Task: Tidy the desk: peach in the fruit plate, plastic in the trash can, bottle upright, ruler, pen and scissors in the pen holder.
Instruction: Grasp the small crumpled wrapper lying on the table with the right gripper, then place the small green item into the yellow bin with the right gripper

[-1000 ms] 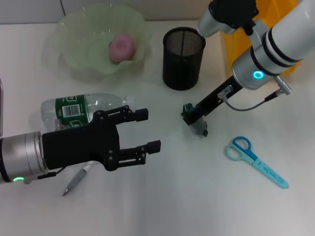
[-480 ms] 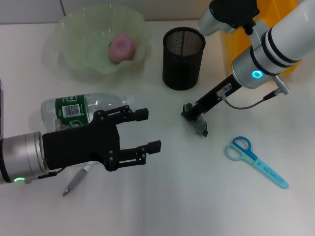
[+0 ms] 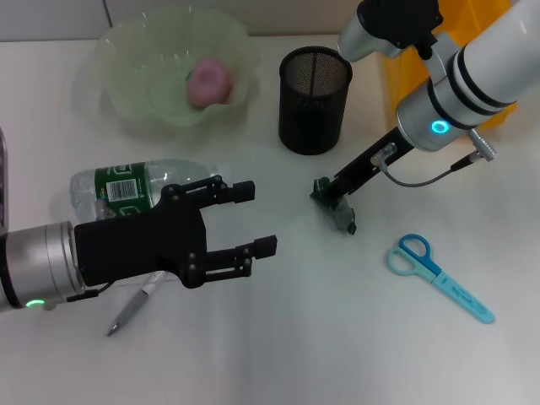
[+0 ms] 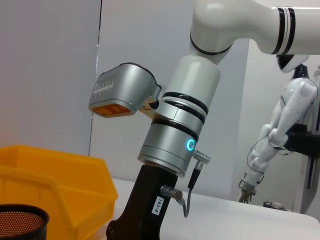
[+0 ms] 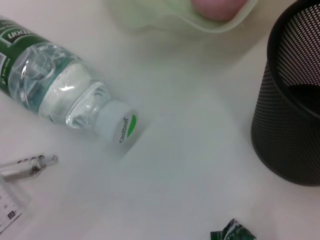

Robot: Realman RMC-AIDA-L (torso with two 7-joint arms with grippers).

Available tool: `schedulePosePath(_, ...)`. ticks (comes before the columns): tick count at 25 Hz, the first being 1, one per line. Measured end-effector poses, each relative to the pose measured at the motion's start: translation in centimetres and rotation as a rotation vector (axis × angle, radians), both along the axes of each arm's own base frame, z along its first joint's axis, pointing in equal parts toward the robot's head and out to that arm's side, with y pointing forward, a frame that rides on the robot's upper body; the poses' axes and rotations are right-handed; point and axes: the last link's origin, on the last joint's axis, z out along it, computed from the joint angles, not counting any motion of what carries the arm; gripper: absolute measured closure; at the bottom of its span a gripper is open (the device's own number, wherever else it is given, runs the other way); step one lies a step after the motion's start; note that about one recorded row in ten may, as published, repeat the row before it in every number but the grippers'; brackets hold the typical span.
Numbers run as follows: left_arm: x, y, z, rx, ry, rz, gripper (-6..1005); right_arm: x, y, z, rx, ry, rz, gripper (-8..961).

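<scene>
A pink peach lies in the pale green fruit plate. The water bottle lies on its side, cap toward the black mesh pen holder. My left gripper is open and empty, just past the bottle's cap. A pen pokes out under the left arm; the clear ruler shows beside it only in the right wrist view. My right gripper is down at the dark green plastic scrap. Blue scissors lie to the right.
A yellow bin stands at the back right behind the right arm and also shows in the left wrist view. Bare white table runs along the front.
My left gripper has edged slightly away from me. The right arm has shifted a little; the plastic scrap stays where it was.
</scene>
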Motion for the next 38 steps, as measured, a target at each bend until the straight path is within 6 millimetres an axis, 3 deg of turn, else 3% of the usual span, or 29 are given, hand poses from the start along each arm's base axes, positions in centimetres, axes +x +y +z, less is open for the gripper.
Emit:
schedulePosePath(24, 0.08, 0.31, 0.0, 0.015, 0.008, -0.008, 242, 0.19, -0.2, -0.52, -0.015, -0.034, 0.027, 457)
schedulePosePath(34, 0.08, 0.4, 0.11, 0.021, 0.005, -0.005, 243, 0.69, -0.44, -0.71, -0.01, -0.043, 0.047, 779)
schedulePosePath(38, -0.09, 0.48, 0.36, 0.035, 0.001, 0.005, 243, 0.72, -0.98, -0.11, 0.016, 0.035, 0.064, 878)
